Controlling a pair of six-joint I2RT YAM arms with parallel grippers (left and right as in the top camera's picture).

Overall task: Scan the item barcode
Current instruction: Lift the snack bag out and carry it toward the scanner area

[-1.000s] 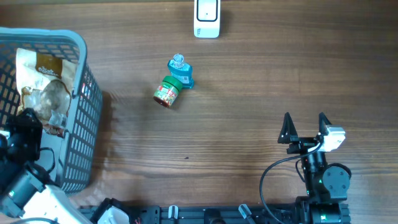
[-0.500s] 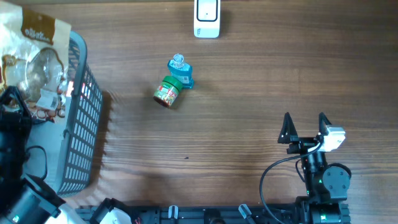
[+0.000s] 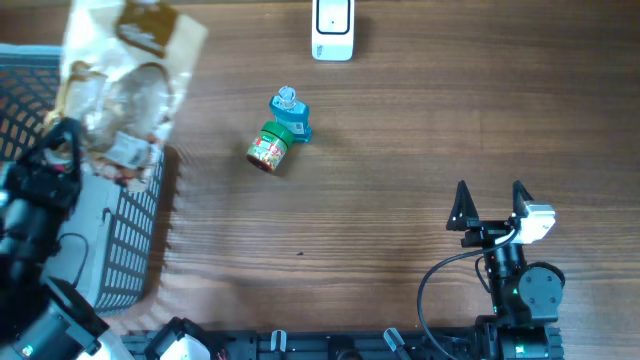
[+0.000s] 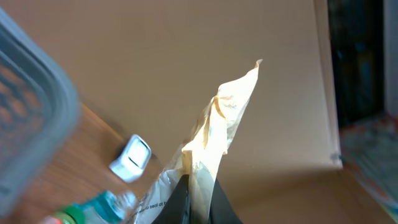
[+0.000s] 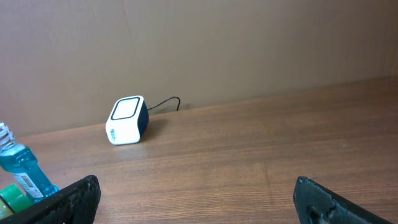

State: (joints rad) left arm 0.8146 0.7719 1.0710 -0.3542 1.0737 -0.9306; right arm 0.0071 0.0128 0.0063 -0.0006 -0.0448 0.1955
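Overhead: the snack pouch (image 3: 130,70) is held over the basket (image 3: 130,250) rim at upper left, pinched by one edge in the closed left gripper (image 3: 68,140). The right gripper (image 3: 490,205) is seen wide open and empty at lower right. From so thin a pinch the limp pouch may be dropped, or its barcode folded away from the scanner (image 3: 332,30) at top centre

Tan-and-brown snack bag (image 3: 130,70), grey lattice basket (image 3: 125,240), blue bottle (image 3: 292,115), green-lidded jar (image 3: 267,152), white scanner (image 3: 332,30), wood-grain table (image 3: 420,120)
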